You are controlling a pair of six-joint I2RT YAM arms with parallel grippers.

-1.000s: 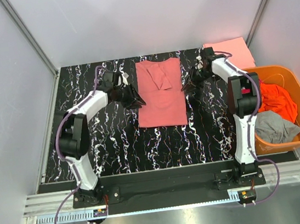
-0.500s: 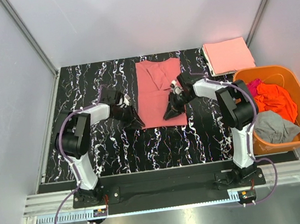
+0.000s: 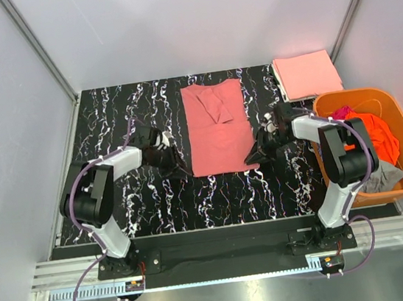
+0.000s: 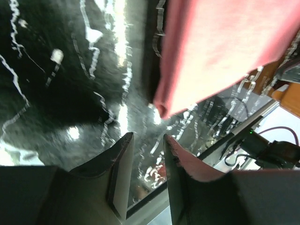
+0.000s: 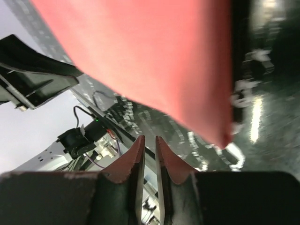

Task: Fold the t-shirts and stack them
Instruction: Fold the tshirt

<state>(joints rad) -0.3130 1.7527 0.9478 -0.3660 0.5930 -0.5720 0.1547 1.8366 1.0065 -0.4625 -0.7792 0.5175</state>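
A salmon-pink t-shirt lies flat in the middle of the black marbled table with its sleeves folded in. My left gripper hangs low just outside its near left corner. It is open and empty, and that corner of the t-shirt shows just ahead of the left gripper. My right gripper is beside the near right corner. The right gripper has only a narrow slit between its fingers and nothing in it, with the t-shirt spread ahead.
A folded peach-pink t-shirt lies at the back right corner. The orange basket at the right holds orange, magenta and grey shirts, close behind my right arm. Grey walls enclose the table.
Both grippers came down toward the near corners of the salmon-pink shirt. The right one moved from the right middle of the shirt to its near right corner, its jaws narrowing.
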